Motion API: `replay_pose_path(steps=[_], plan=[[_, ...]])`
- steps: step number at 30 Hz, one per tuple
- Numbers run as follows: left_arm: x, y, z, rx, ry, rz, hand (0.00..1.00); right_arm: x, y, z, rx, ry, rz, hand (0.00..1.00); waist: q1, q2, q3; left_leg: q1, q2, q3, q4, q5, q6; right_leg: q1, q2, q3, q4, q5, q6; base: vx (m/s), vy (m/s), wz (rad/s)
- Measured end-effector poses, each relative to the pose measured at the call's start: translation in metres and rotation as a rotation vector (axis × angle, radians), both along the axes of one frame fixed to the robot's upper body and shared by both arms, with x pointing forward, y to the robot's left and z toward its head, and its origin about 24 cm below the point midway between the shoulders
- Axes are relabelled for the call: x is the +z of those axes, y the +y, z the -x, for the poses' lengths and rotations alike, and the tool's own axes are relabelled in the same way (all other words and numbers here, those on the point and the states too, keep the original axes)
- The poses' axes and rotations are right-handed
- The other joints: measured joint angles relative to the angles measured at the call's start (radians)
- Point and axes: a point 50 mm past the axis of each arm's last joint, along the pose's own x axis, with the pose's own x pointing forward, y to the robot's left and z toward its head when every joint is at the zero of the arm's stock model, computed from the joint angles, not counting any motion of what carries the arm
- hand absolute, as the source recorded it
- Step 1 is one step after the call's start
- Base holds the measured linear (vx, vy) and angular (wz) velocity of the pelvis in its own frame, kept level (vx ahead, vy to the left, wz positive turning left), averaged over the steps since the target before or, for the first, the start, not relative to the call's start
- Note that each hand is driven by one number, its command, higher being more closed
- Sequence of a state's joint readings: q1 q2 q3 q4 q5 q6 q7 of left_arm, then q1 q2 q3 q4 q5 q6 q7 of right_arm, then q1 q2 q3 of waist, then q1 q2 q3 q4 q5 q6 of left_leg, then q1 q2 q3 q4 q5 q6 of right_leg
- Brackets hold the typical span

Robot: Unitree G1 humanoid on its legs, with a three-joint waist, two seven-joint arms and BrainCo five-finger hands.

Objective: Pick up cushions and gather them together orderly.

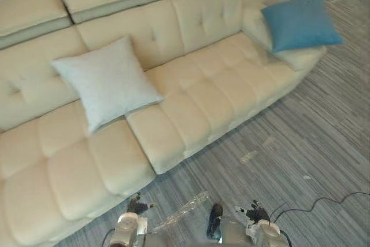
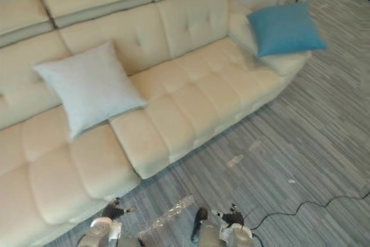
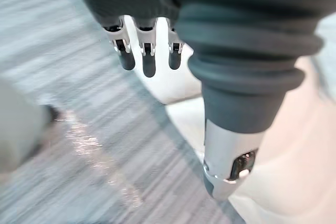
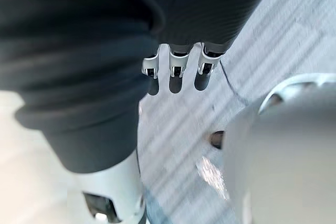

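Cream sofa (image 1: 214, 96), carrying 2 — white cushion (image 1: 107, 82) (leaning on backrest (image 1: 202, 18)), blue cushion (image 1: 300, 24) on right armrest (image 1: 302, 59)

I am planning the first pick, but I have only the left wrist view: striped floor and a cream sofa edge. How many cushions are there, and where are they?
Observer: Two. A white cushion leans against the backrest of the sofa, toward the robot's left.
Operator: And the second one?
Observer: A blue cushion rests on the armrest at the sofa's right end, well apart from the white one.
Operator: Does the right hand hold something already?
Observer: No. The right hand hangs above the floor with its fingers straight, and it holds nothing.
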State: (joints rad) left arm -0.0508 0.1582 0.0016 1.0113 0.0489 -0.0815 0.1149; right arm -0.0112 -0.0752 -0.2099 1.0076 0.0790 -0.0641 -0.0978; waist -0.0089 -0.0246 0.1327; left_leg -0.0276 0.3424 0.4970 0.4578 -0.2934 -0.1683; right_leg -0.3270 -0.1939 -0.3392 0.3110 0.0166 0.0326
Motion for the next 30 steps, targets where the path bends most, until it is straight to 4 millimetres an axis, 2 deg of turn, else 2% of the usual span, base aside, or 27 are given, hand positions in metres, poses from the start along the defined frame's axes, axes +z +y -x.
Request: replay_pose_path(steps=[1,2,3,4,5,7,8,9,10,12,15,16,17,18,19,20,22,23,24,25,26,27,28,30], plan=[[-0.001,-0.004,0.0,-0.012,0.002,0.005,0.0,0.004,-0.005,-0.007,0.005,-0.026,0.016,0.0,0.0,0.013,0.002,0.005,0.022,-0.013,-0.011,0.016,-0.024,-0.025,0.025,0.004,0.043,-0.046,-0.024,0.19,-0.428,-0.7],[-0.001,-0.007,0.0,-0.015,0.004,0.013,0.0,0.007,-0.009,-0.011,0.007,-0.036,0.029,0.0,-0.003,0.019,0.007,0.017,0.028,-0.013,-0.025,0.023,-0.035,-0.046,0.036,0.016,0.075,-0.076,-0.028,0.13,-0.339,-0.55],[-0.002,-0.018,-0.005,-0.039,-0.002,0.032,0.0,0.008,-0.017,-0.01,0.005,-0.031,0.048,0.0,-0.008,0.028,0.012,0.021,0.045,-0.024,-0.009,0.044,-0.047,-0.07,0.05,0.026,0.129,-0.128,-0.032,0.15,-0.347,-0.44],[-0.002,-0.028,-0.005,-0.056,-0.003,0.05,0.0,0.006,-0.02,-0.004,-0.001,-0.012,0.055,0.0,-0.01,0.035,0.012,0.018,0.064,-0.053,0.031,0.066,-0.033,-0.069,0.066,0.026,0.154,-0.162,-0.044,0.19,-0.353,-0.45],[-0.004,-0.035,-0.003,-0.062,0.002,0.066,0.0,0.003,-0.021,0.004,-0.005,0.009,0.054,0.0,-0.012,0.042,0.009,0.006,0.088,-0.089,0.094,0.098,0.004,-0.051,0.084,0.023,0.165,-0.188,-0.056,0.23,-0.33,-0.47],[-0.007,-0.043,0.004,-0.067,0.018,0.09,0.0,-0.003,-0.019,0.021,-0.015,0.057,0.043,0.0,-0.015,0.043,0.01,-0.045,0.147,-0.155,0.294,0.258,0.22,0.023,0.125,0.03,0.165,-0.226,-0.079,0.29,-0.331,-0.45],[-0.009,-0.045,0.009,-0.082,0.033,0.092,0.0,-0.006,-0.021,0.03,-0.023,0.082,0.044,0.0,-0.017,0.038,0.016,-0.078,0.153,-0.212,0.386,0.272,0.23,0.068,0.145,0.047,0.154,-0.245,-0.103,0.28,-0.258,-0.35],[-0.011,-0.047,0.012,-0.093,0.043,0.095,0.0,-0.008,-0.023,0.037,-0.03,0.104,0.045,0.0,-0.019,0.037,0.017,-0.118,0.121,-0.272,0.475,0.207,0.178,0.099,0.157,0.064,0.146,-0.256,-0.134,0.28,-0.185,-0.44],[-0.011,-0.05,0.013,-0.11,0.046,0.096,0.0,-0.008,-0.027,0.041,-0.049,0.117,0.05,0.0,-0.018,0.042,0.021,-0.167,0.041,-0.343,0.544,0.134,0.137,0.141,0.17,0.083,0.12,-0.263,-0.153,0.27,-0.16,-0.58],[-0.009,-0.053,0.01,-0.122,0.029,0.099,0.0,-0.007,-0.031,0.042,-0.075,0.112,0.053,0.0,-0.01,0.047,0.026,-0.217,-0.054,-0.357,0.539,0.067,0.127,0.184,0.19,0.119,0.093,-0.26,-0.165,0.26,-0.099,-0.75],[-0.005,-0.061,0.005,-0.136,-0.003,0.113,0.0,-0.005,-0.033,0.036,-0.123,0.086,0.042,0.0,-0.002,0.066,0.038,-0.271,-0.22,-0.376,0.302,0.02,0.111,0.246,0.227,0.197,0.064,-0.27,-0.166,0.29,-0.049,-0.85],[-0.005,-0.066,0.004,-0.135,-0.006,0.126,0.0,-0.004,-0.033,0.031,-0.14,0.07,0.04,0.0,0.009,0.073,0.041,-0.267,-0.294,-0.433,0.13,0.029,0.086,0.26,0.236,0.238,0.053,-0.275,-0.16,0.25,0.019,-1.0],[-0.005,-0.07,0.004,-0.135,-0.007,0.136,0.0,-0.003,-0.034,0.029,-0.151,0.064,0.041,0.0,0.012,0.082,0.04,-0.265,-0.331,-0.476,0.009,0.055,0.063,0.262,0.247,0.272,0.043,-0.278,-0.154,0.23,0.036,-1.17],[-0.005,-0.071,0.004,-0.132,-0.008,0.14,0.0,-0.002,-0.033,0.024,-0.159,0.052,0.037,0.0,0.015,0.088,0.043,-0.268,-0.352,-0.506,-0.074,0.098,0.074,0.268,0.259,0.309,0.038,-0.281,-0.148,0.32,0.085,-1.27],[-0.006,-0.07,0.006,-0.123,0.0,0.143,0.0,-0.002,-0.03,0.022,-0.174,0.042,0.026,0.0,0.019,0.086,0.043,-0.246,-0.36,-0.519,-0.112,0.172,0.095,0.289,0.272,0.363,0.029,-0.288,-0.133,0.32,0.093,-1.24],[-0.006,-0.07,0.006,-0.12,-0.002,0.146,0.0,-0.002,-0.03,0.022,-0.186,0.042,0.021,0.0,0.02,0.088,0.04,-0.224,-0.364,-0.512,-0.127,0.205,0.128,0.296,0.275,0.399,0.029,-0.297,-0.116,0.42,0.114,-1.12],[-0.005,-0.071,0.003,-0.115,-0.01,0.154,0.0,-0.005,-0.027,0.027,-0.2,0.053,0.012,0.0,0.018,0.073,0.044,-0.2,-0.365,-0.455,-0.108,0.167,0.172,0.306,0.258,0.438,0.054,-0.324,-0.072,0.36,0.09,-0.72],[-0.004,-0.071,0.001,-0.12,-0.014,0.154,0.0,-0.006,-0.025,0.029,-0.206,0.057,0.005,0.0,0.02,0.068,0.046,-0.192,-0.363,-0.434,-0.105,0.153,0.177,0.294,0.253,0.44,0.091,-0.332,-0.055,0.34,0.1,-0.79],[-0.003,-0.073,0.0,-0.135,-0.017,0.152,0.0,-0.007,-0.021,0.032,-0.222,0.061,-0.006,0.0,0.022,0.054,0.053,-0.157,-0.359,-0.391,-0.106,0.12,0.183,0.25,0.24,0.426,0.223,-0.349,-0.009,0.31,0.093,-0.9],[-0.004,-0.072,0.001,-0.144,-0.011,0.145,0.0,-0.009,-0.016,0.034,-0.226,0.067,-0.022,0.0,0.021,0.05,0.054,-0.117,-0.357,-0.365,-0.106,0.088,0.187,0.179,0.215,0.382,0.392,-0.345,0.073,0.31,0.095,-0.85],[-0.005,-0.072,0.002,-0.146,-0.004,0.144,0.0,-0.009,-0.014,0.032,-0.225,0.065,-0.028,0.0,0.022,0.049,0.053,-0.097,-0.357,-0.352,-0.108,0.079,0.189,0.155,0.197,0.356,0.446,-0.354,0.069,0.3,0.08,-0.68],[-0.007,-0.073,0.004,-0.155,0.012,0.141,0.0,-0.008,-0.015,0.033,-0.235,0.06,-0.033,0.0,0.015,0.049,0.053,-0.048,-0.356,-0.33,-0.132,0.064,0.19,0.126,0.149,0.294,0.492,-0.373,0.043,0.29,0.061,-0.51],[-0.007,-0.072,0.004,-0.157,0.016,0.138,0.0,-0.008,-0.017,0.033,-0.227,0.061,-0.026,0.0,0.012,0.054,0.049,-0.012,-0.347,-0.317,-0.165,0.058,0.187,0.099,0.109,0.23,0.466,-0.388,0.036,0.29,0.04,-0.45],[-0.005,-0.071,-0.001,-0.164,0.004,0.13,0.0,-0.007,-0.02,0.031,-0.224,0.053,-0.02,0.0,0.007,0.071,0.041,0.015,-0.31,-0.311,-0.212,0.056,0.176,0.05,0.093,0.157,0.354,-0.384,0.036,0.31,-0.032,-0.26]])
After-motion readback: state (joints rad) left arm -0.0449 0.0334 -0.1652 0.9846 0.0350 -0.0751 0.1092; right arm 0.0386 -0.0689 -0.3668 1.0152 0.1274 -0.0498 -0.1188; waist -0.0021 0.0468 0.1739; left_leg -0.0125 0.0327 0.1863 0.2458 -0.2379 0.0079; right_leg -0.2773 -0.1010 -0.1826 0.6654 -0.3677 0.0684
